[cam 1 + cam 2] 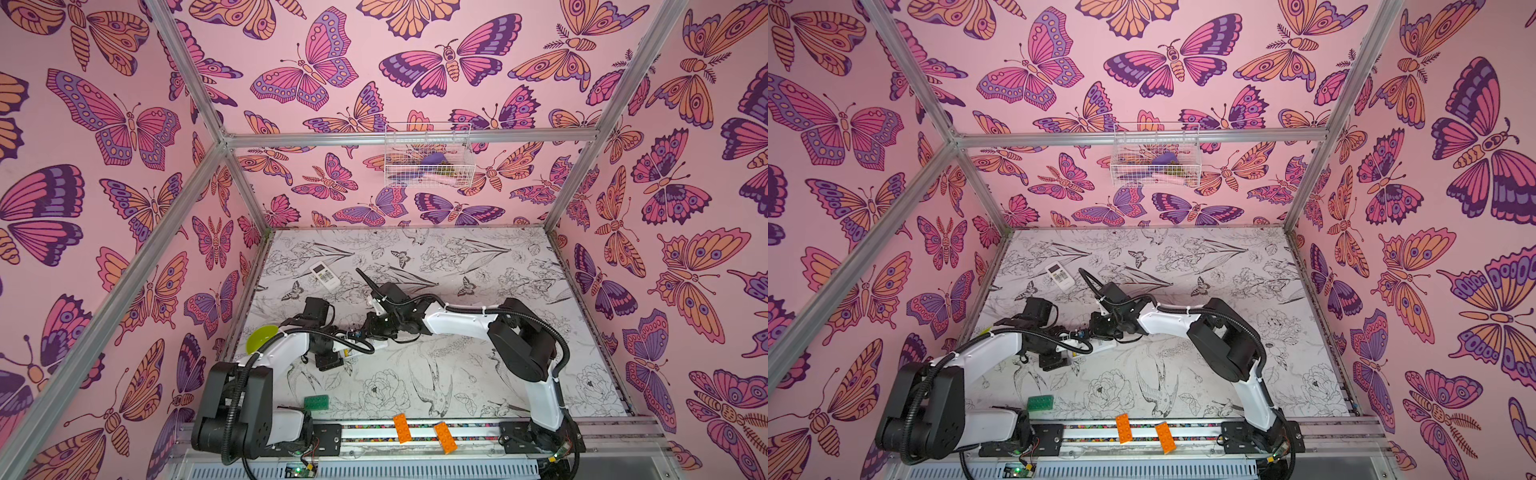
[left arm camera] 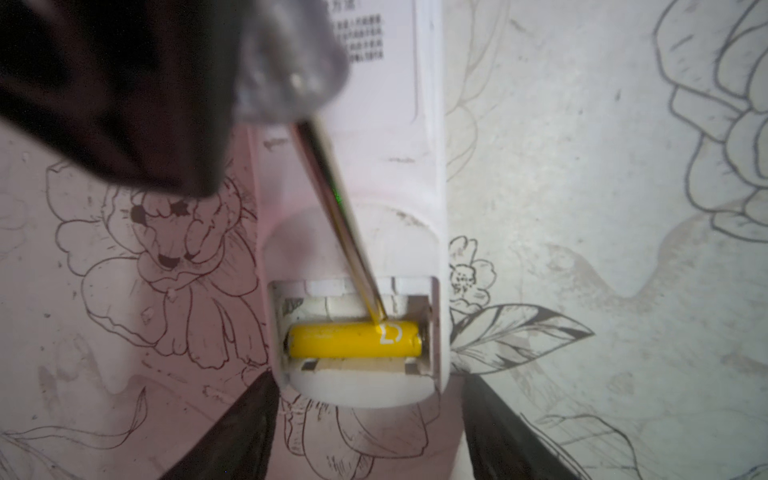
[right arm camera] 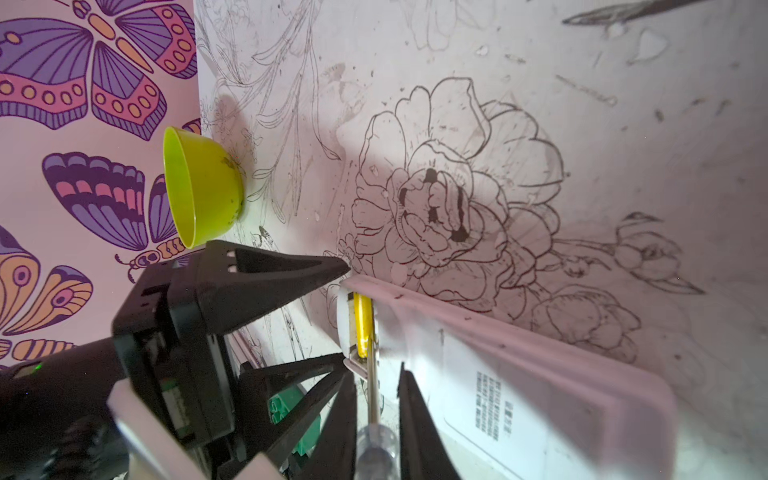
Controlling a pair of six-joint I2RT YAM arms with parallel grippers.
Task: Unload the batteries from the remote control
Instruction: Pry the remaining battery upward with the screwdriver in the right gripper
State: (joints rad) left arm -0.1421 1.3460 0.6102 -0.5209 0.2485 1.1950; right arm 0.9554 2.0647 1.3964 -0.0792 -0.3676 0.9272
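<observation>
left gripper (image 2: 370, 376): open, straddling the remote (image 2: 395, 187) end
right gripper (image 3: 376, 374): clamped on screwdriver (image 2: 332, 208)
tip: sitting right on the yellow battery (image 2: 353, 340)

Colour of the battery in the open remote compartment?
The small cylindrical battery is yellow with a white marking; clearest in the left wrist view.

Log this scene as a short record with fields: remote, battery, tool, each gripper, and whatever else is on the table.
remote: white remote control, back up, compartment uncovered
battery: one yellow battery in its slot; neighbouring slot looks empty
tool: screwdriver, tip touching the battery near one end
right gripper: closed on the screwdriver handle
left gripper: jaws apart, fingers either side of the remote's end
other: green bowl, second remote, green brick, two orange bricks
</observation>
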